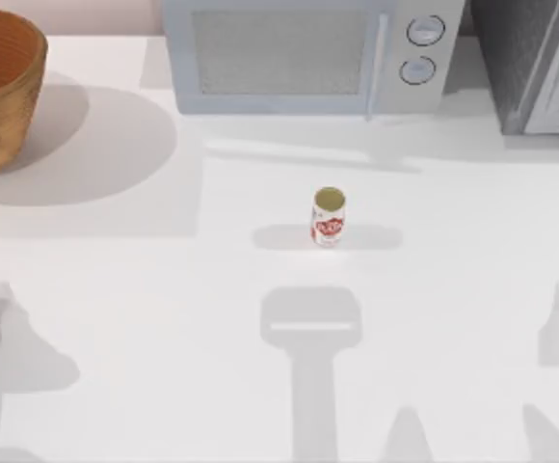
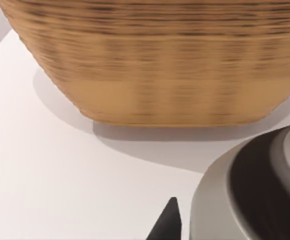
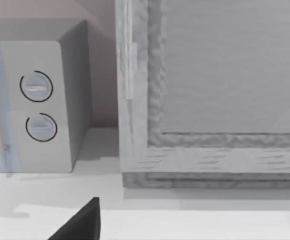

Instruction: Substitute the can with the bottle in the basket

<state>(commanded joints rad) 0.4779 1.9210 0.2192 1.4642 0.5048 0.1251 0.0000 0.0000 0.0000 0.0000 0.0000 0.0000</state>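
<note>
Already the small white cylindrical can with red label markings and a dull gold top (image 1: 328, 217) stands upright near the middle of the top view, on the bare white bench (image 1: 145, 318), well apart from the large round brown woven basket (image 1: 0, 82) at the upper left of the frame. Judgement: the can is out of the basket, so the removal half of the swap looks done; the bottle half is not, and I see no bottle to point to.

Along the upper edge sit a grey-white microwave with two round dials (image 1: 304, 53) and, at the upper right, a grey framed cabinet-like box (image 1: 535, 63). Both seem to be background fixtures, not part of the task.

Top view: gives the layout, the can-to-basket gap, and arm shadows along the lower edge of the frame.

Left wrist view: the basket's tan ribbed wall (image 2: 155, 65) seen close, its base on the bench, and a grey rounded body (image 2: 245, 195) at lower right, possibly part of the arm or some dish; I cannot tell which. A dark fingertip (image 2: 169, 222) pokes in at the lower edge. Left pincer state: cannot tell.

Right wrist view: the microwave's dial side (image 3: 37, 107) and the grey box's frame (image 3: 210, 150), with one dark fingertip (image 3: 82, 222) at the lower edge. Right pincer state: cannot tell.
</note>
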